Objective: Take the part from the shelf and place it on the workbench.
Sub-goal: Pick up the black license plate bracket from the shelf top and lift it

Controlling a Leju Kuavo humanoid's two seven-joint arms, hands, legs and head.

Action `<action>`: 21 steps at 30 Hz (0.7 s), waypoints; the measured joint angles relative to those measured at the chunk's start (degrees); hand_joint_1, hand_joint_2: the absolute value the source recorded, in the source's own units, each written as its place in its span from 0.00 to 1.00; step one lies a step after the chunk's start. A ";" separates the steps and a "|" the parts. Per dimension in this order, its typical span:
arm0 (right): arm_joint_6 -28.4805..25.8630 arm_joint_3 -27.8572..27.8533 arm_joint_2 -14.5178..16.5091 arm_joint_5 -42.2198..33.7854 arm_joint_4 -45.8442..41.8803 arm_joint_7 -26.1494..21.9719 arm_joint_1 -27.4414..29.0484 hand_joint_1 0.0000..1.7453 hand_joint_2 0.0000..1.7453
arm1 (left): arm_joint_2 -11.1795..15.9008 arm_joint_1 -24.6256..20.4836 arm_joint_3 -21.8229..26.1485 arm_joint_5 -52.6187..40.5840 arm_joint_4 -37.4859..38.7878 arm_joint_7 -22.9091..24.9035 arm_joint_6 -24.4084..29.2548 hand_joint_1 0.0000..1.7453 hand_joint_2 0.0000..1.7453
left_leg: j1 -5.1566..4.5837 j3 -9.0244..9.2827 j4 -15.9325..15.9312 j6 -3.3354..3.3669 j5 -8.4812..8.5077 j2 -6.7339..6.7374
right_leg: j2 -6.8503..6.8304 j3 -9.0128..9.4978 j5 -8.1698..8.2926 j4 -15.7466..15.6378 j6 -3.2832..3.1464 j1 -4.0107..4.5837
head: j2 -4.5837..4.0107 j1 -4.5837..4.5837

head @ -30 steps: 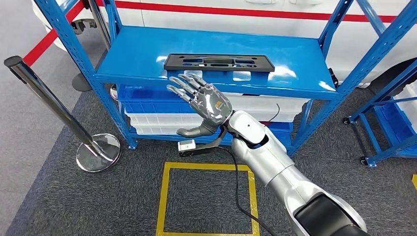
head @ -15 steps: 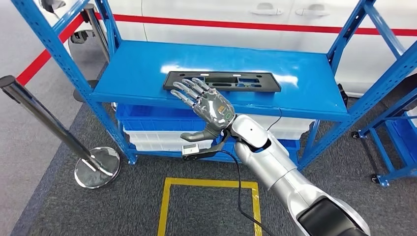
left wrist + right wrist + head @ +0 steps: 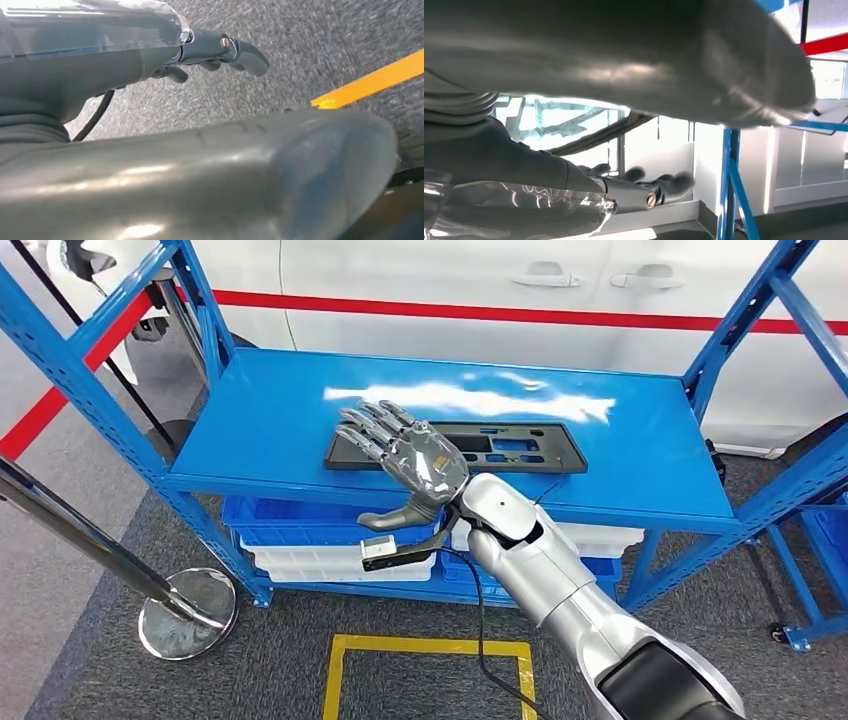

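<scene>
The black part (image 3: 480,447) lay flat on the upper deck of the blue shelf (image 3: 640,455), its left-middle section hidden behind the right hand (image 3: 405,455), so contact between the two could not be confirmed. That hand was raised over the front of the deck with fingers (image 3: 365,425) spread and thumb apart, holding nothing; its wrist view was blurred and largely blocked by the hand itself. The left hand (image 3: 150,60) hung above grey carpet (image 3: 310,45) beside a yellow floor line (image 3: 370,80), fingers (image 3: 245,52) loosely extended around nothing, their tips indistinct.
</scene>
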 joint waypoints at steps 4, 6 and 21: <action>0.05 0.00 0.03 0.47 0.27 0.37 -0.23 0.00 0.75 | -0.12 -0.41 -0.01 -0.10 -0.06 -0.92 -0.43 0.00 0.00 | 0.36 2.44 -1.07 0.66 -1.23 -0.06 | -0.15 -5.49 -2.27 9.10 1.49 -0.66 | 0.00 0.02; 0.03 0.03 -0.14 1.52 1.19 1.17 0.02 0.00 1.00 | -0.12 -0.40 -0.01 -0.19 -0.06 -1.26 -0.69 0.00 0.00 | 0.42 3.52 -1.08 0.64 -2.28 -0.15 | -0.20 -9.51 -4.86 13.19 2.14 -1.17 | 0.00 0.02; -1.54 0.31 -0.34 9.08 13.88 6.38 -2.03 0.00 1.00 | -0.24 -0.38 -0.03 -0.42 -0.06 -1.40 -0.68 0.00 0.00 | 0.91 -0.91 14.96 -2.42 -12.70 -0.11 | -0.46 -7.25 6.51 -1.20 -1.38 -0.70 | 0.00 0.07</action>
